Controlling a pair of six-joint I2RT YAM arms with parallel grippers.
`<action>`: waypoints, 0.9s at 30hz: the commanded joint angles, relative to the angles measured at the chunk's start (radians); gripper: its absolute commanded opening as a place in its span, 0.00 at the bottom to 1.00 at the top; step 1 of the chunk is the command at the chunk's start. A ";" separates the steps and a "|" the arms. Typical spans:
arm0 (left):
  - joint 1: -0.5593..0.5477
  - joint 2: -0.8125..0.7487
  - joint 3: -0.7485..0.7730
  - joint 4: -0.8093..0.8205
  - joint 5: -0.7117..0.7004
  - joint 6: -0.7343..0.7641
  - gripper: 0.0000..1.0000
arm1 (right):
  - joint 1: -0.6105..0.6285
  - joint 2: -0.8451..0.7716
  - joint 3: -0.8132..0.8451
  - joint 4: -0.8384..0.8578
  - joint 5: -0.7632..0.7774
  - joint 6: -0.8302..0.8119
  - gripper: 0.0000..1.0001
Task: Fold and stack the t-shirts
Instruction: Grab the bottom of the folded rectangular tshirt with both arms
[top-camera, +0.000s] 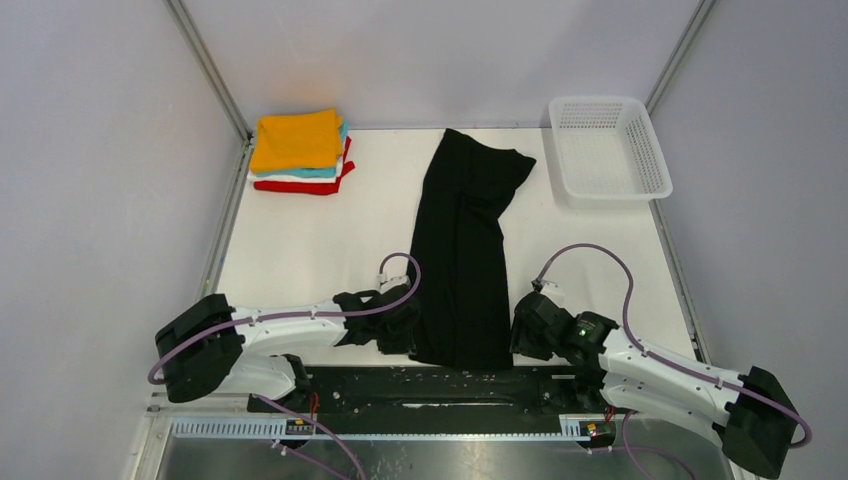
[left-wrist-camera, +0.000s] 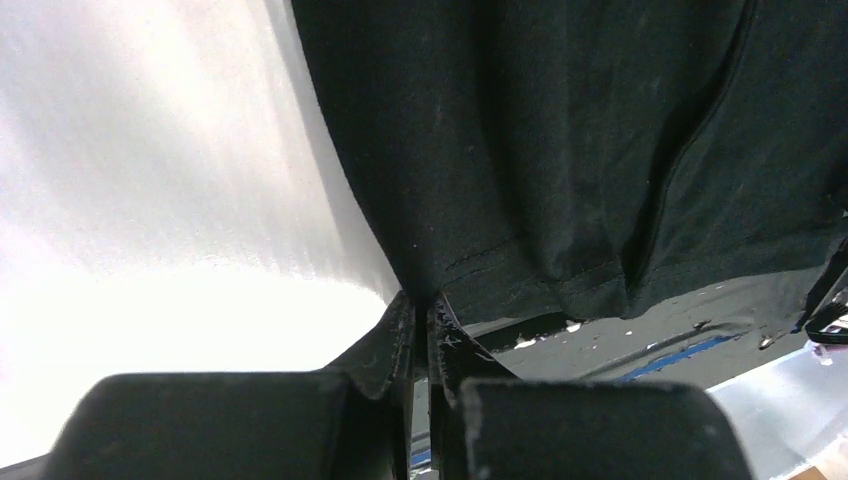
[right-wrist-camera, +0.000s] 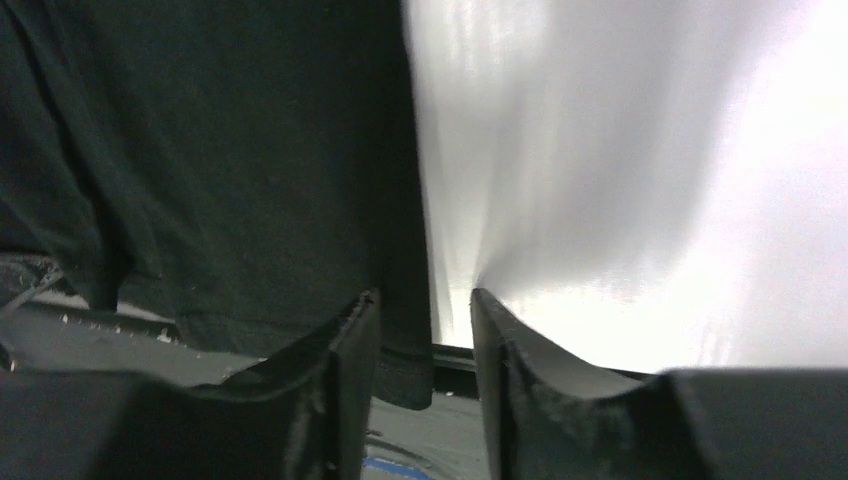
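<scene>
The black t-shirt (top-camera: 465, 250) lies as a long narrow strip down the middle of the white table, its hem at the near edge. My left gripper (top-camera: 408, 325) is at the hem's left corner. In the left wrist view it (left-wrist-camera: 424, 305) is shut on the hem of the black shirt (left-wrist-camera: 560, 130). My right gripper (top-camera: 520, 330) is at the hem's right corner. In the right wrist view it (right-wrist-camera: 425, 305) is open, and the edge of the shirt (right-wrist-camera: 220, 170) hangs between its fingers. A folded stack sits at the back left: orange t-shirt (top-camera: 297, 138) on top, with teal, white and red (top-camera: 300, 186) below.
A white mesh basket (top-camera: 600, 101) stands at the back right corner. The black base rail (top-camera: 440, 385) runs along the near edge under the shirt's hem. Metal frame posts rise at the back corners.
</scene>
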 joint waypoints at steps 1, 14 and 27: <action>-0.011 -0.048 -0.017 -0.060 -0.034 0.016 0.00 | -0.004 0.069 -0.012 0.013 -0.178 -0.013 0.38; -0.079 -0.284 -0.032 -0.194 -0.007 0.031 0.00 | 0.041 -0.123 -0.004 -0.142 -0.383 0.058 0.00; -0.031 -0.320 0.119 -0.142 -0.080 0.175 0.00 | 0.028 -0.192 0.082 -0.106 -0.272 0.063 0.00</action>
